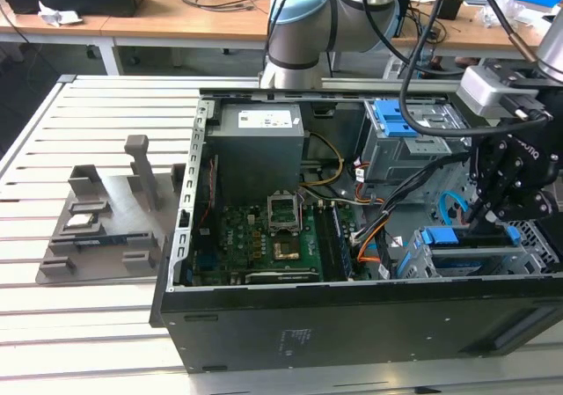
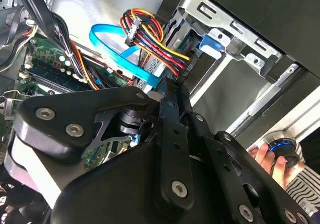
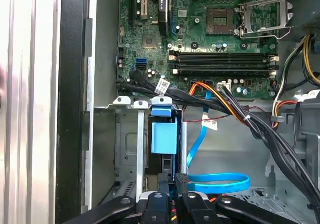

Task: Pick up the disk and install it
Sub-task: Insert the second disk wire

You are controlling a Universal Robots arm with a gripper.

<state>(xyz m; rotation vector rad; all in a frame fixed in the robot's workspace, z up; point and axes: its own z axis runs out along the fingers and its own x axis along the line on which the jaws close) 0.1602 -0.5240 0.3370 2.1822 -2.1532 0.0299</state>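
Note:
The disk (image 3: 164, 137) stands on edge in the slot of the grey drive cage (image 3: 129, 149) at the front of the open computer case; its blue carrier bracket faces me. In the exterior view the bracket's blue edge (image 1: 466, 235) lies along the top of the cage (image 1: 457, 259). My gripper (image 1: 486, 215) hangs right over that edge. In the first wrist view its black fingers (image 3: 183, 180) stand close together at the near end of the disk. The gripper (image 2: 172, 97) looks shut, with nothing seen between the fingers.
A blue flat data cable (image 3: 220, 183) and a red, yellow and black power bundle (image 2: 155, 44) hang close to the cage. The motherboard (image 1: 264, 237) covers part of the case floor. A second blue-latched cage (image 1: 406, 131) sits further back. A grey parts fixture (image 1: 106, 219) lies on the slatted table. A hand (image 2: 270, 156) holds a round knob.

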